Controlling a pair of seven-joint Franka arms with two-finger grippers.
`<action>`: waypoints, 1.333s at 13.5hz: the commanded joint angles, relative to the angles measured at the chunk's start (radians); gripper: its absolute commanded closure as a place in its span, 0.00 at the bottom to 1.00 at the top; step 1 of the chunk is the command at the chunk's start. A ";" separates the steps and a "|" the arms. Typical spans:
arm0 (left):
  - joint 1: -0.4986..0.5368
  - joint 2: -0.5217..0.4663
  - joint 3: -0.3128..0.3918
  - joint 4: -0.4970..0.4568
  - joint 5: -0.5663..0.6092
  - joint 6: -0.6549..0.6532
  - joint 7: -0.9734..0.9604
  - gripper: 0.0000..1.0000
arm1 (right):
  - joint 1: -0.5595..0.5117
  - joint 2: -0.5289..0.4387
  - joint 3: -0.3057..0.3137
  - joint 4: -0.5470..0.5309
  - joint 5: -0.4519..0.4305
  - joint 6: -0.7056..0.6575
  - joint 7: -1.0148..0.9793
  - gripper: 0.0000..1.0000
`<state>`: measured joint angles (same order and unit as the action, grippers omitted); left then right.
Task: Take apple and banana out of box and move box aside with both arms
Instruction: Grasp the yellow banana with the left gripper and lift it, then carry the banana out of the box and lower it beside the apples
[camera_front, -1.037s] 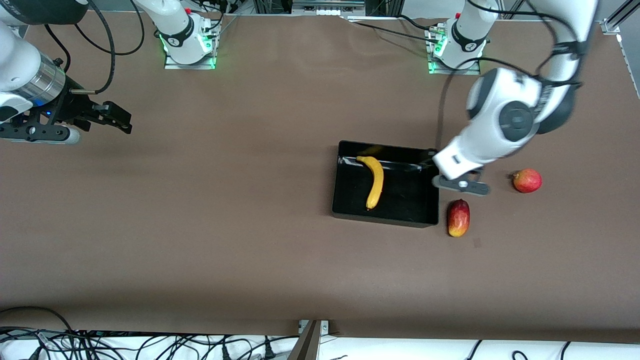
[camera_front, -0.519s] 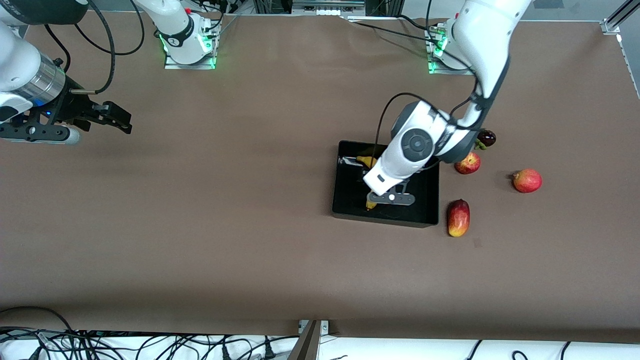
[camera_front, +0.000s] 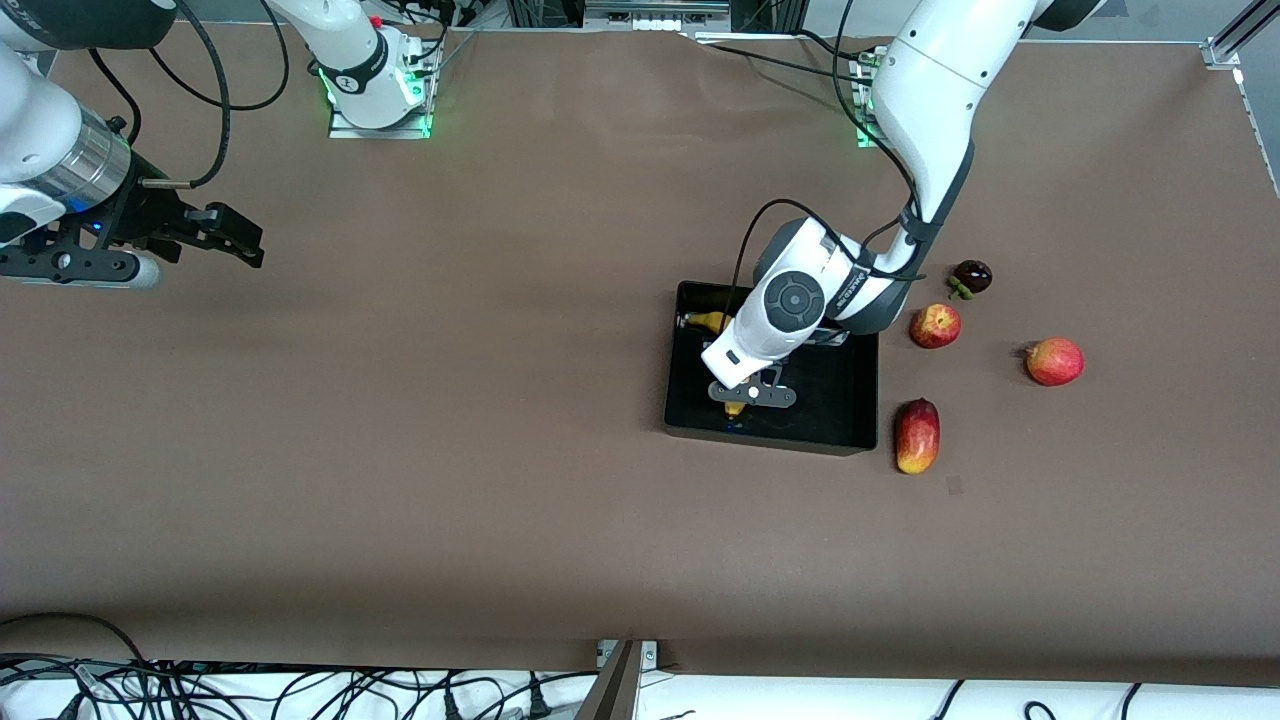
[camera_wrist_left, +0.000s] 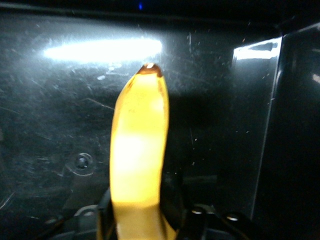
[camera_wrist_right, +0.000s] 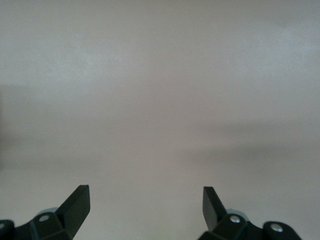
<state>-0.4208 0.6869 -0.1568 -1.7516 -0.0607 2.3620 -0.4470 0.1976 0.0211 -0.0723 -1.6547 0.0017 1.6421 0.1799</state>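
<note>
The black box (camera_front: 832, 405) sits mid-table toward the left arm's end. The yellow banana (camera_front: 708, 322) lies in it, mostly hidden under the left arm. My left gripper (camera_front: 748, 398) is down inside the box. In the left wrist view its fingers (camera_wrist_left: 176, 200) are closing around the banana (camera_wrist_left: 139, 150) on the box floor (camera_wrist_left: 55, 100). The small red apple (camera_front: 935, 325) lies on the table beside the box, toward the left arm's end. My right gripper (camera_front: 225, 238) waits open and empty over bare table (camera_wrist_right: 145, 192) at the right arm's end.
A red-yellow mango (camera_front: 917, 435) lies by the box's corner nearest the front camera. A round red fruit with a nub (camera_front: 1054, 361) lies further toward the left arm's end. A small dark fruit (camera_front: 971, 276) lies just farther from the camera than the apple.
My left arm has swung from beside the box over it and down onto the banana, uncovering the apple and the dark fruit. The right arm has not moved.
</note>
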 joint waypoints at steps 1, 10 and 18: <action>-0.009 -0.006 0.006 0.023 -0.008 -0.020 -0.004 1.00 | -0.003 0.008 0.003 0.021 -0.017 -0.016 -0.002 0.00; 0.111 -0.248 0.009 0.058 -0.024 -0.393 0.036 1.00 | -0.003 0.011 0.003 0.021 -0.017 -0.015 -0.002 0.00; 0.224 -0.213 0.322 0.112 0.007 -0.520 0.792 0.98 | -0.001 0.014 0.005 0.027 -0.008 -0.013 0.001 0.00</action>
<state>-0.1866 0.4384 0.1164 -1.6332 -0.0601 1.7883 0.2242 0.1977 0.0244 -0.0721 -1.6546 0.0017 1.6422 0.1799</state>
